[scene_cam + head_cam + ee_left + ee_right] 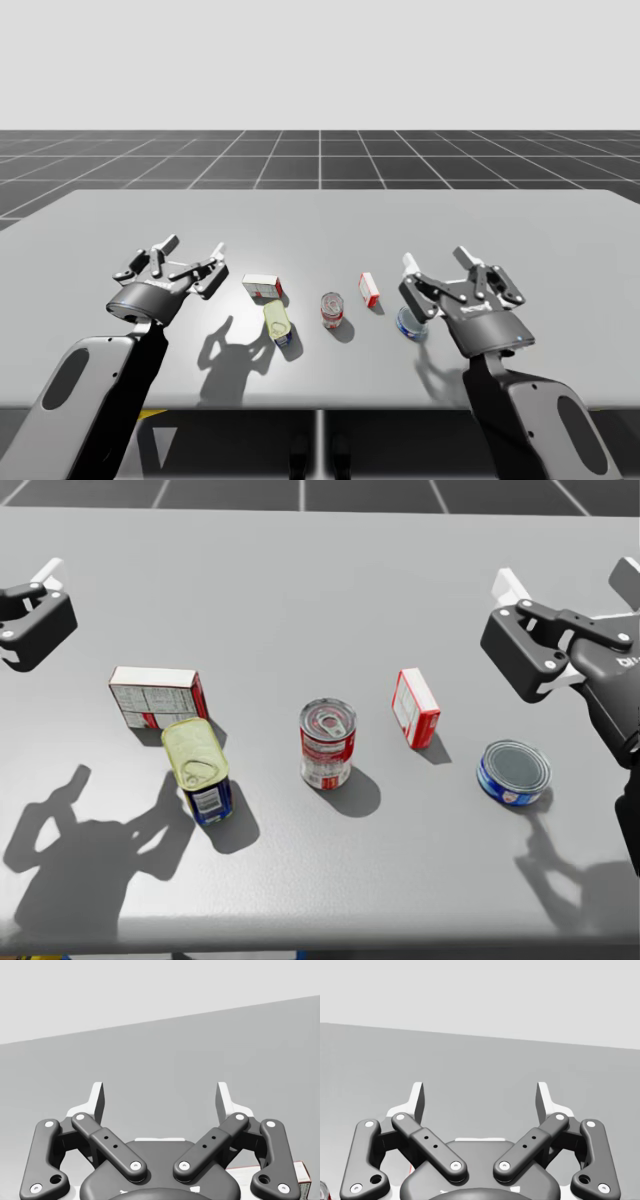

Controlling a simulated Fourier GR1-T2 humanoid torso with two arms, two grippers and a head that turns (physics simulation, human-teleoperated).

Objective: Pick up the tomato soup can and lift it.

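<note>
table (300, 580): plain grey, you've got four extras on it besides the red-and-white can | flat box (153, 697): white and red, lying on its broad face, left side | tin (197, 770): blue, oblong, yellowish pull-tab lid up, just in front of that box, can't tell if they touch | small box (415, 707): red and white, standing on edge, right of middle | round can (514, 771): blue, low, upright, near the small box but apart

Simulated robot-manipulation test scene. A plain grey bench (320, 215) stands on a dark floor (320, 160) ruled with a regular grid that runs to a flat horizon beneath a uniform pale backdrop (320, 60). Grocery items stand apart on the bench as test objects: a red-and-white can (327, 743), a flat blue can (513, 771), a blue tin with a pale yellow lid (199, 770), a red-and-white box (153, 696) and a small red box (415, 707). A dark left arm (100, 385) and right arm (545, 410) enter from the near edge.
</note>
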